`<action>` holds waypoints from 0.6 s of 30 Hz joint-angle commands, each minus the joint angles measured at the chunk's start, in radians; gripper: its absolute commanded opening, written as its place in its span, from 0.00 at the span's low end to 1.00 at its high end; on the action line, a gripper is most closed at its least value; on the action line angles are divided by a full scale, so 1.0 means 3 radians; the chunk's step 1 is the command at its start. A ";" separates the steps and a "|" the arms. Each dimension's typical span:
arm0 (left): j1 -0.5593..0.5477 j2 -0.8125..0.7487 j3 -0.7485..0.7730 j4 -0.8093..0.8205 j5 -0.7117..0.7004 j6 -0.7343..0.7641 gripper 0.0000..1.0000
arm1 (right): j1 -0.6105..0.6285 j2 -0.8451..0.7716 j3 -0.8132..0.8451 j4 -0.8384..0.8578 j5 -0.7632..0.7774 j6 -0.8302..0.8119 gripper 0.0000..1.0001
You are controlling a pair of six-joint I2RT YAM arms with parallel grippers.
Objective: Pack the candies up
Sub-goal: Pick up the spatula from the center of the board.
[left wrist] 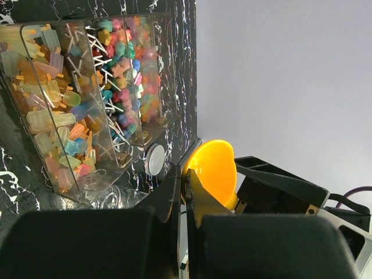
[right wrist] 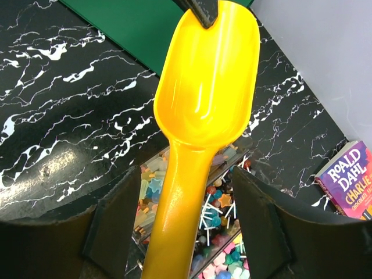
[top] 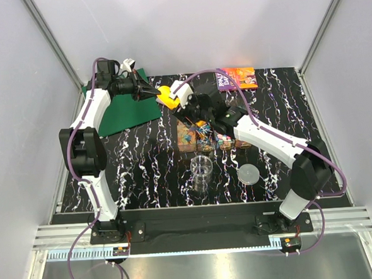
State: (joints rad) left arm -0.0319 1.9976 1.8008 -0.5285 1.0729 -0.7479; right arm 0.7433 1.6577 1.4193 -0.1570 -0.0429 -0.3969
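The left gripper (left wrist: 185, 192) pinches the front lip of the yellow scoop (right wrist: 203, 87), the right gripper (right wrist: 186, 171) is open round its handle, and the candies (right wrist: 218, 203) sit in a clear box (left wrist: 104, 183) right under those open jaws, partly hidden by the scoop.

One yellow scoop (top: 166, 96), one clear cup (top: 202, 170), one round lid (top: 249, 173), one book (top: 238, 78), one green mat (top: 124, 115). One clear box (left wrist: 110, 185), candies (left wrist: 64, 110) inside too many to count.

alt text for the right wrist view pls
An empty yellow scoop fills the frame, its handle passing untouched between the spread fingers of the right gripper, while the left gripper pinches its far rim. Beneath it are candies in a clear box on a black marbled table.
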 commanded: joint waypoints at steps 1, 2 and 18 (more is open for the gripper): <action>0.0029 -0.0160 0.0169 0.0105 0.0110 -0.0038 0.00 | 0.0007 -0.0075 -0.0022 0.0022 0.0046 0.0040 0.69; 0.0035 -0.0160 0.0164 0.0110 0.0110 -0.0043 0.00 | 0.0002 -0.0085 -0.0027 0.0022 0.0036 0.0040 0.69; 0.0060 -0.0155 0.0169 0.0151 0.0095 -0.0069 0.00 | -0.0018 -0.0116 -0.0068 -0.0008 -0.0015 0.0081 0.48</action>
State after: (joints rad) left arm -0.0196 1.9976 1.8008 -0.5209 1.0718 -0.7483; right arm 0.7422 1.6569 1.4048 -0.1627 -0.0441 -0.3843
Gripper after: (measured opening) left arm 0.027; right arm 0.496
